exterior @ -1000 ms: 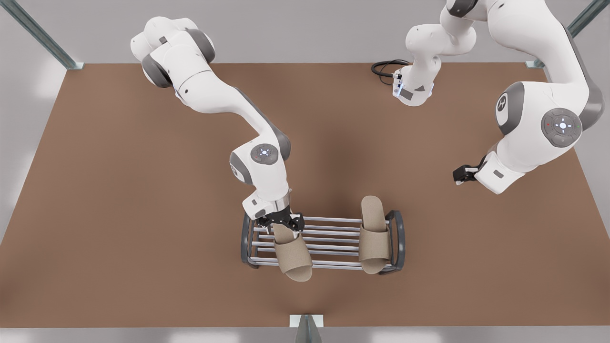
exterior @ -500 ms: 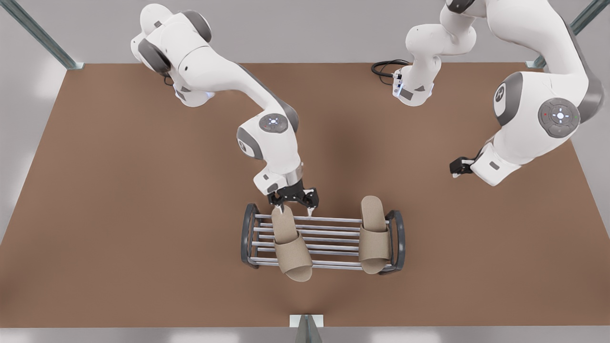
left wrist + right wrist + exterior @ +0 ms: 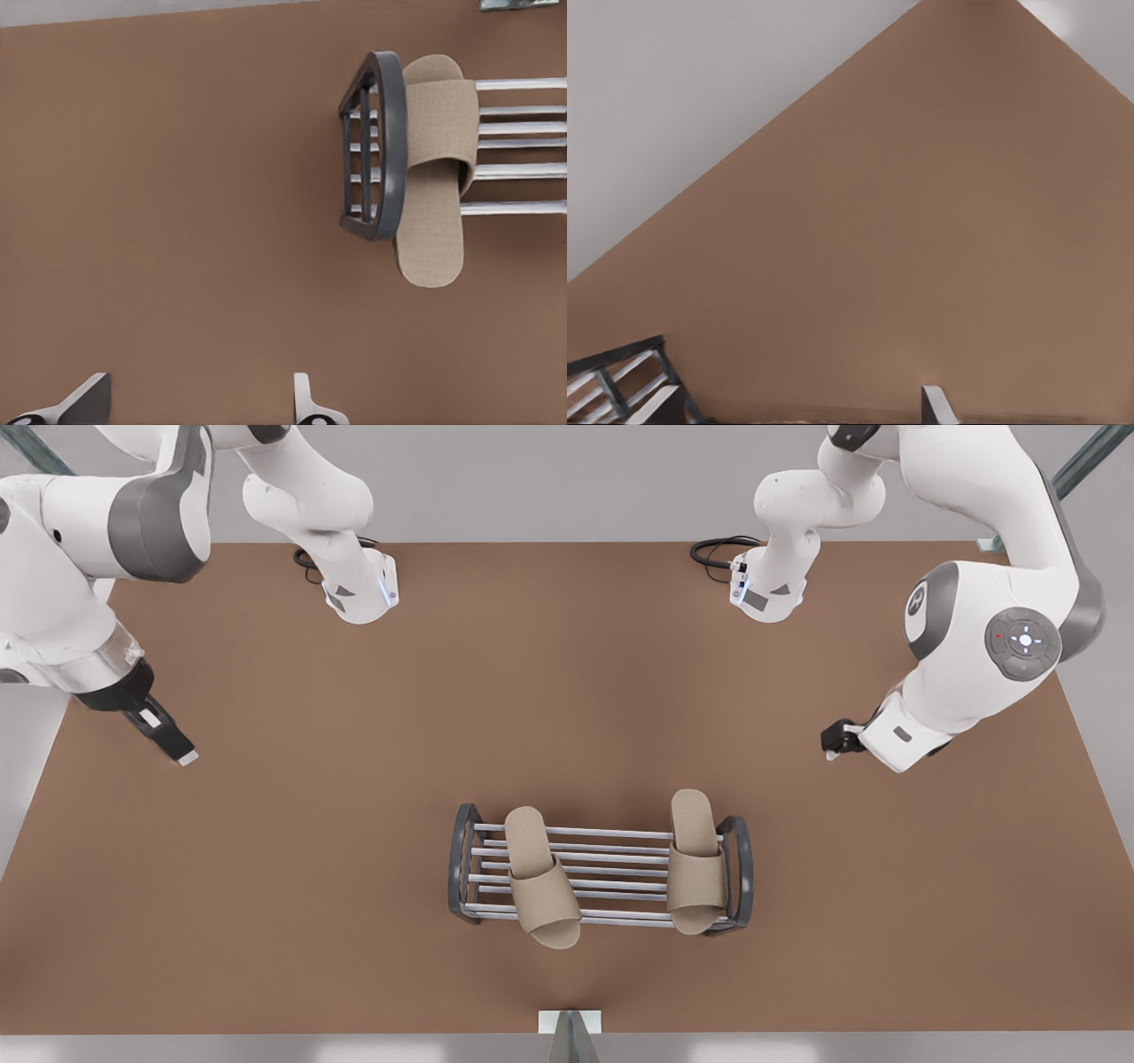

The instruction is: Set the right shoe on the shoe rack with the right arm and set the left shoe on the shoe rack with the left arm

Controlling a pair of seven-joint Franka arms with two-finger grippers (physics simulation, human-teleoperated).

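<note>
Both shoes lie on the shoe rack (image 3: 461, 859), which stands on the counter (image 3: 292, 841) toward its 6 o'clock edge in the front view. The right shoe (image 3: 540, 879) rests across the pale bars, a little in from the end frame at the front view's left. The left shoe (image 3: 695, 861) lies just beside the opposite end frame. Each has its long axis running roughly 12 to 6, crosswise to the bars, with the strapped toe end at 6 and the toe overhanging the outermost bar. The right shoe is skewed slightly toward 5.

The left gripper (image 3: 834, 742) hangs over bare counter, its fingers apart and holding nothing. The left shoe lies between 7 and 8 o'clock from it, and this arm is clearly the nearer one to the rack. The right gripper (image 3: 183, 756) is well apart at the front view's left edge, with the rack between 3 and 4 o'clock from it. I cannot tell whether it is apart or together, as the view of it is poor.

Judging by this layout, both placements look done, and neither arm needs to reach for anything more.
</note>
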